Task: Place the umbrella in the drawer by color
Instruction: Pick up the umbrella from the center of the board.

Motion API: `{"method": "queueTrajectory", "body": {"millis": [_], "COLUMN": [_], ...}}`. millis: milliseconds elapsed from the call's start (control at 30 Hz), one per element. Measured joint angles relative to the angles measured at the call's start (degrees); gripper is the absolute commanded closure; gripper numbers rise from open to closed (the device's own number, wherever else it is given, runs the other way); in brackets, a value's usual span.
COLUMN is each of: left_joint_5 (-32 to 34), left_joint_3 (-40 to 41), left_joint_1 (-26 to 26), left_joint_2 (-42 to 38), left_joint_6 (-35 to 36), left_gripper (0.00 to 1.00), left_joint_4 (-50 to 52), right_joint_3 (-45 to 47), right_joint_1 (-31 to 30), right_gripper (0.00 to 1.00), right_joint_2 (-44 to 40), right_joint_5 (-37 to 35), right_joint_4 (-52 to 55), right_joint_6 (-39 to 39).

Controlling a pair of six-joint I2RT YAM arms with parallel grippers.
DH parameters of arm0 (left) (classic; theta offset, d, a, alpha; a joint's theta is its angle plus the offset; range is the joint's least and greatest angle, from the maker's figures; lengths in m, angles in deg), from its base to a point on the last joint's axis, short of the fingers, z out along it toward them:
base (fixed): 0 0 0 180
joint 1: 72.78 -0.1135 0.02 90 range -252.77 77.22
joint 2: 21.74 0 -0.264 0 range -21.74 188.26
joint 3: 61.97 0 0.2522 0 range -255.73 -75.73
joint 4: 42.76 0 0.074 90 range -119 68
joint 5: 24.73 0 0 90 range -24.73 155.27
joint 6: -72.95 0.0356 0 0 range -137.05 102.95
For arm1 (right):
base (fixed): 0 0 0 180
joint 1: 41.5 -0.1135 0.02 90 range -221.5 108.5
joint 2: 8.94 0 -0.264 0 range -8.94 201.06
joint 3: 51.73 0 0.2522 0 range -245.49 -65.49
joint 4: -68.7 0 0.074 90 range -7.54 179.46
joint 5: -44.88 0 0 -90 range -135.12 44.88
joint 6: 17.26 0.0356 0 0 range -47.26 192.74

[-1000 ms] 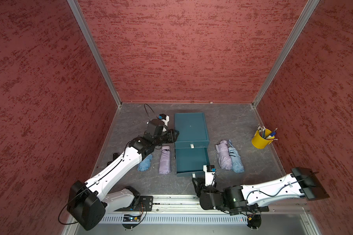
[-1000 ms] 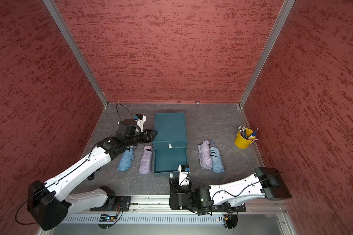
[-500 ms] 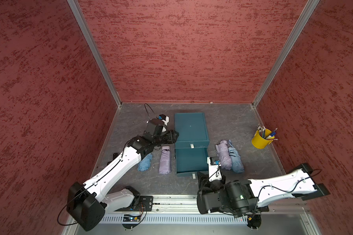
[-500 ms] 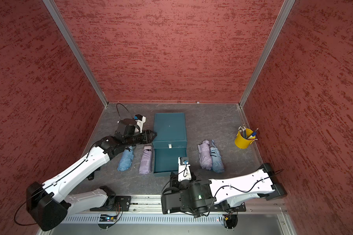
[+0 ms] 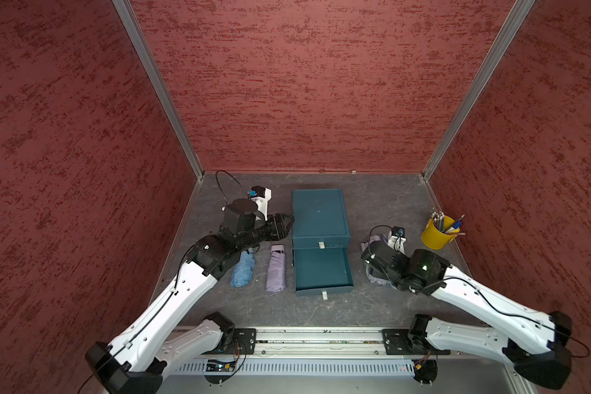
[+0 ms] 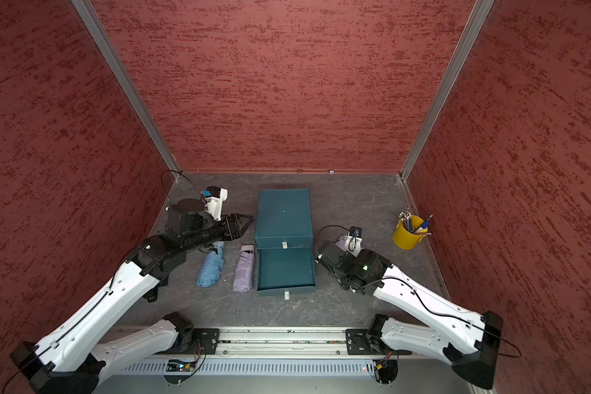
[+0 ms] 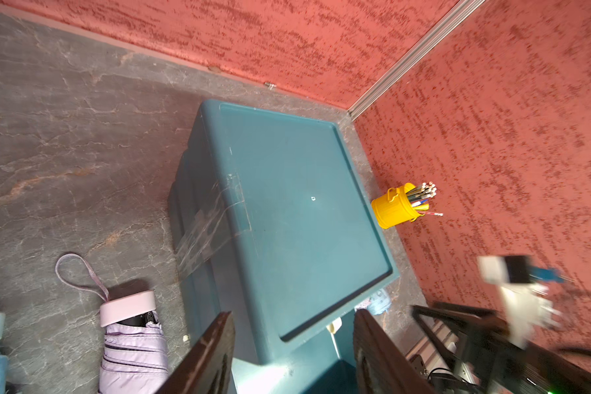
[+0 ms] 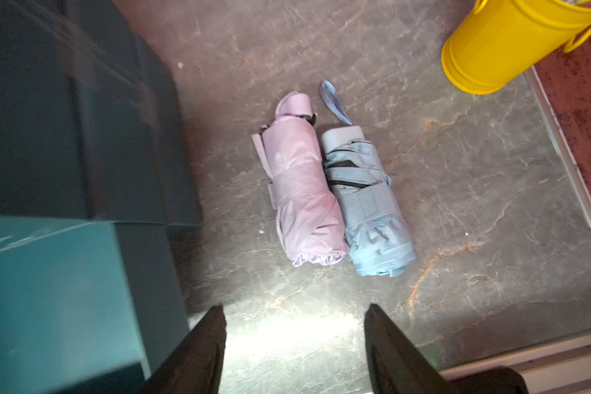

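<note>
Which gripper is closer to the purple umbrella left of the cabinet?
Left. The left gripper is beside the cabinet, just beyond that purple umbrella; the right gripper is across the open drawer, facing two other umbrellas.

Three red, rough-textured walls [image 5: 304,85] are enclosing a grey, marble-veined surface [image 5: 382,201]. Metal strips [image 5: 157,88] are running up both back corners. A pale glare [image 8: 287,334] is showing on the surface in the right wrist view.
</note>
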State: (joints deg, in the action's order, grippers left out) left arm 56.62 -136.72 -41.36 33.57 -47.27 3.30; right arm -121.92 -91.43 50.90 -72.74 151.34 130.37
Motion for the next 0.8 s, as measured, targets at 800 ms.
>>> {"method": "queueTrajectory", "body": {"millis": [800], "left_joint_5": [-3.80], "left_joint_3": [9.88], "left_joint_1": [3.69], "left_joint_2": [-8.98], "left_joint_6": [-3.61], "left_gripper": [0.47], "left_joint_4": [-2.58], "right_joint_3": [13.05], "right_joint_1": [18.51], "right_gripper": [0.34], "right_joint_2": [11.28], "right_joint_5": [15.02], "right_joint_4": [-23.19], "right_joint_6": [-16.63]}}
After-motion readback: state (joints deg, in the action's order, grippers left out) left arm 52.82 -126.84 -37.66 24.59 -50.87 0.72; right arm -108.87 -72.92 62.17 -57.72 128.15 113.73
